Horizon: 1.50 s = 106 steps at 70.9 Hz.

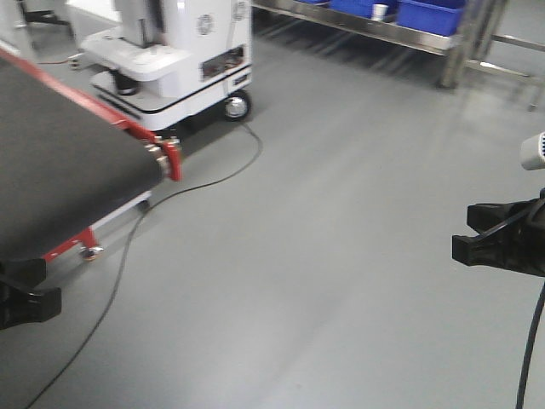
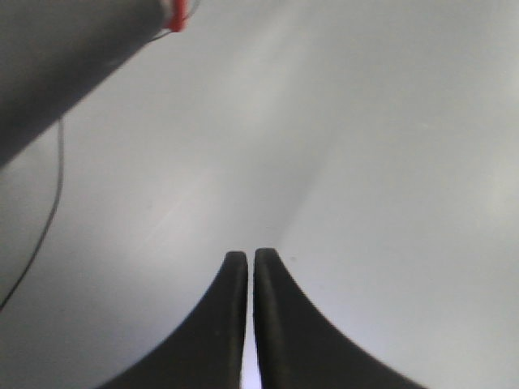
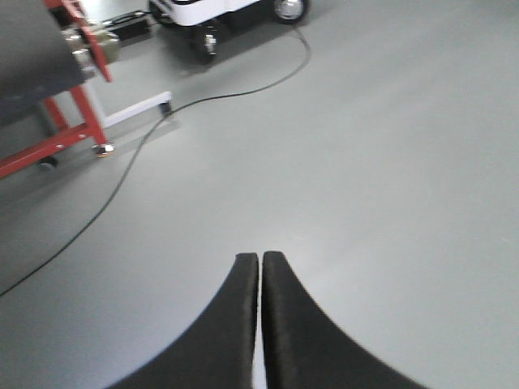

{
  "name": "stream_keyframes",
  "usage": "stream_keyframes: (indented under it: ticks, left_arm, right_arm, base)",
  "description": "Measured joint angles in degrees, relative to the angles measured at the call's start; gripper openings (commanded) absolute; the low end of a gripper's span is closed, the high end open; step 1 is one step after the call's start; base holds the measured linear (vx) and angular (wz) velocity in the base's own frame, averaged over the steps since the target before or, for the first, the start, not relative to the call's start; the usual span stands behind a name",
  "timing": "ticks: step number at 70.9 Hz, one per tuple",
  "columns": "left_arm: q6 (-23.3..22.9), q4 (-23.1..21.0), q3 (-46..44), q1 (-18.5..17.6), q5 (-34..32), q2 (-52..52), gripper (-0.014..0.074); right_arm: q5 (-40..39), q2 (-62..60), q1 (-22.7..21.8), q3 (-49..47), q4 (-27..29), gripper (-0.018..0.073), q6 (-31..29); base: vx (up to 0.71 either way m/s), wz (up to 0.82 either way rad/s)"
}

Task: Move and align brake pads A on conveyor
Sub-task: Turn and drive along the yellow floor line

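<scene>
The conveyor [image 1: 60, 162], a dark charcoal belt with red edge strips, fills the left of the front view; its end also shows in the right wrist view [image 3: 32, 49] and the left wrist view [image 2: 57, 49]. No brake pads A are in view. My left gripper [image 2: 250, 255] is shut, empty, over grey floor; in the front view it sits at the bottom left [image 1: 21, 298]. My right gripper [image 3: 260, 258] is shut too, holding nothing, and shows at the right edge [image 1: 498, 239].
A white wheeled machine [image 1: 174, 55] stands behind the conveyor's end. A black cable [image 1: 196, 183] trails over the grey floor. A steel table [image 1: 400, 34] with blue bins [image 1: 430, 13] runs along the back. The conveyor's red legs [image 3: 85, 121] stand on castors.
</scene>
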Motion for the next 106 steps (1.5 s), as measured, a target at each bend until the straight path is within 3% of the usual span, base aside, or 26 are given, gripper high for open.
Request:
stream_keyframes:
  ticks: [71,106]
  left_arm:
    - [0.0,0.0,0.0,0.0,0.0,0.0,-0.0006]
    - [0.0,0.0,0.0,0.0,0.0,0.0,-0.0006]
  right_arm:
    - [0.0,0.0,0.0,0.0,0.0,-0.0006,0.0]
    - [0.0,0.0,0.0,0.0,0.0,-0.0006,0.0]
  base:
    - [-0.13,-0.56]
    - [-0.01,-0.24]
